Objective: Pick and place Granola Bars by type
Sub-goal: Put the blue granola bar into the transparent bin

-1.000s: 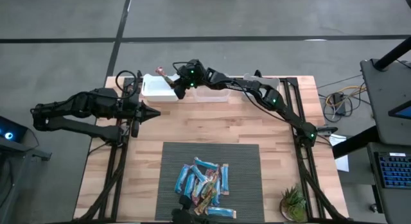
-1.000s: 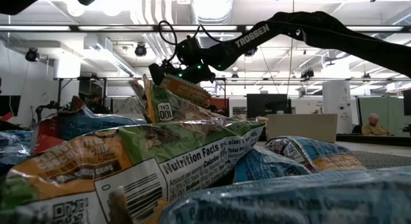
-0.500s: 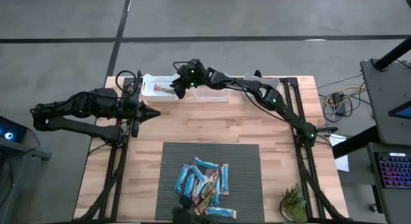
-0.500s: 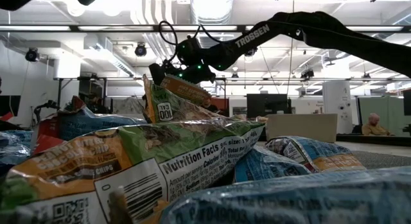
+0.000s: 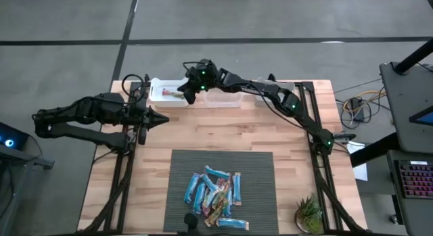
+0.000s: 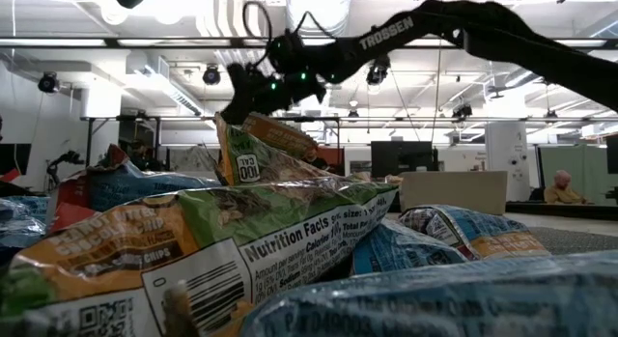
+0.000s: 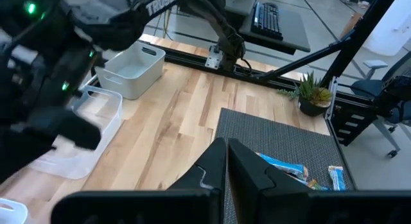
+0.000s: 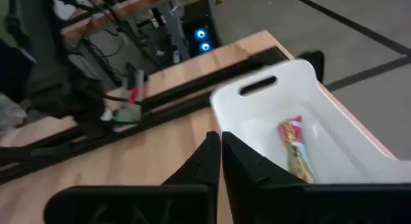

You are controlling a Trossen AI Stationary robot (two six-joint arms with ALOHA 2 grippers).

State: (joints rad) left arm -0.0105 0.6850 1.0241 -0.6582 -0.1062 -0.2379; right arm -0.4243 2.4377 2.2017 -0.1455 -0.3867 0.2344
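A multicoloured red, yellow and green granola bar (image 8: 297, 150) lies flat on the bottom of the white bin (image 5: 164, 99) at the table's far left. My right gripper (image 8: 220, 147) hovers shut and empty above that bin's right end (image 5: 184, 94). The other granola bars (image 5: 215, 193), mostly blue with some multicoloured, lie heaped on the dark mat (image 5: 257, 168) near the front edge. They fill the foreground of the low view (image 6: 241, 240). My left gripper (image 5: 162, 119) waits shut and empty over the table's left side.
A clear bin (image 5: 223, 99) stands beside the white one, and another bin (image 7: 131, 70) sits farther right along the far edge. A small potted plant (image 5: 310, 214) stands at the front right corner. Bare wood lies between the bins and the mat.
My right gripper has let go of the multicoloured bar, which dropped from above the white bin and now lies inside it. The gripper has then risen a little above the bin.
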